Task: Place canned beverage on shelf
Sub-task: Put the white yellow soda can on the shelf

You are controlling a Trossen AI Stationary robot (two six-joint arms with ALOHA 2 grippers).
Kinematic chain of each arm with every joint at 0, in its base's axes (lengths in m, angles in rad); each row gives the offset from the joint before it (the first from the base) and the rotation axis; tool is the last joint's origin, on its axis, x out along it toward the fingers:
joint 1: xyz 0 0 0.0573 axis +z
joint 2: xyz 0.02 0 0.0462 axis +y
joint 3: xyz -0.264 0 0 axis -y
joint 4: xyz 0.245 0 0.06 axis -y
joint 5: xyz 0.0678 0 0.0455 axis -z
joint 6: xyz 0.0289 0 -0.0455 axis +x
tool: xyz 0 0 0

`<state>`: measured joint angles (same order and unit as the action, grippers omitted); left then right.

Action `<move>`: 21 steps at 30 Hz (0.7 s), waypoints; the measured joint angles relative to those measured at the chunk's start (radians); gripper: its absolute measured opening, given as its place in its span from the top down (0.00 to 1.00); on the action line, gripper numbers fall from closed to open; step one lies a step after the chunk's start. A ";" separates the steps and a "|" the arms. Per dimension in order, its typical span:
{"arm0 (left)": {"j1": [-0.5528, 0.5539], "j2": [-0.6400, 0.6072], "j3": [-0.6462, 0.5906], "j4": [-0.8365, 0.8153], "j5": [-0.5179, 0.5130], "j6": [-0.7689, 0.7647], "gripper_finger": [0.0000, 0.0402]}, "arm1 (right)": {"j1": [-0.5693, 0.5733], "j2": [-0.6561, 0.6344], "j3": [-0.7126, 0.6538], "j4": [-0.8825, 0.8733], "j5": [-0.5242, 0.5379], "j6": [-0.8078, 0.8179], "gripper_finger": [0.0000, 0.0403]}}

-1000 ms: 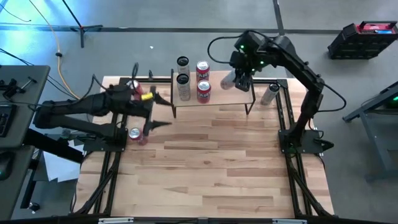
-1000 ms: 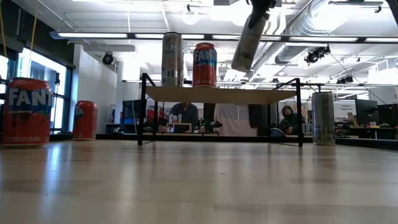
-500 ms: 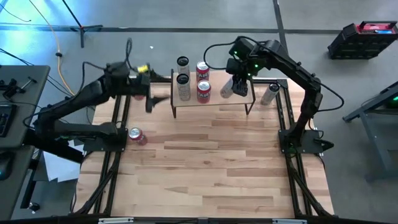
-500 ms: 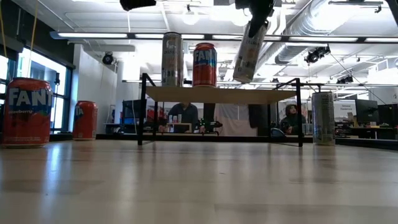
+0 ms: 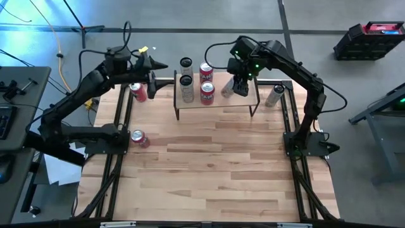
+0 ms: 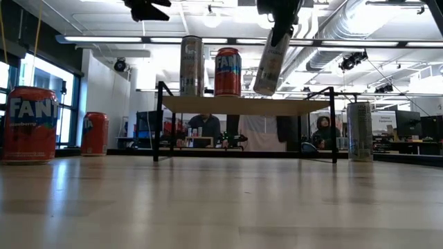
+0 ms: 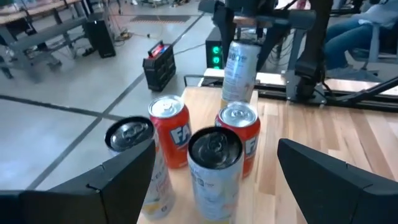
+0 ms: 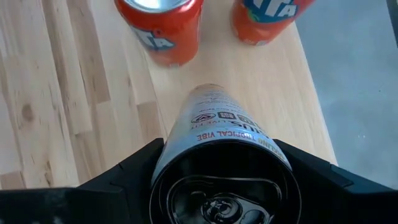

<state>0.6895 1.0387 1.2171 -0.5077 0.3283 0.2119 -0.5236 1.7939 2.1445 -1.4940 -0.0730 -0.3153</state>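
High view, left to right: left pincer [image 5: 154, 71] hung in the air off the shelf's left end, fingers spread wide, holding nothing. A red can [image 5: 137, 92] stood below it on the surface [image 5: 209, 164], and another red can [image 5: 138, 138] sat nearer the front left edge. The shelf [image 5: 243, 100] already carried four cans on its left half: two silver [image 5: 186, 88] and two red [image 5: 206, 92].

Right pincer [image 5: 240, 83] was clamped on the silver can [image 5: 229, 88], over the free right half of the shelf. Low view showed that can [image 6: 268, 63] tilted, its base just above the plank and not yet down. A spare silver can [image 5: 274, 95] stood on the surface off the shelf's right end.

Handling, my read: thin aluminium wall, smooth and slippery, dents under a hard squeeze; weight depends on whether it's full, which I couldn't tell. Right wrist view had the fingers on either side of the can's [image 8: 217, 155] upper body near the top rim, which is the stiffest place to hold.

Obstacles: nearest red can sat just beside the landing spot, so a tilted base could clip it. Can needed levelling before release, or it might tip on the plank. Left arm was well apart, not in the way.
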 joint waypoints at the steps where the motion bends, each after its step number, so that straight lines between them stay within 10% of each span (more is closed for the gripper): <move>1: 0.000 0.000 0.000 -0.004 0.000 0.000 0.18 | 0.000 0.000 0.000 0.003 -0.002 0.000 0.36; 21: 0.000 -0.008 -0.001 0.091 0.153 -0.053 0.18 | 0.003 0.041 -0.001 0.002 -0.010 0.005 0.35</move>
<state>0.6891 1.0309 1.2163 -0.4171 0.4817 0.1589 -0.5201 1.8347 2.1437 -1.4920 -0.0830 -0.3107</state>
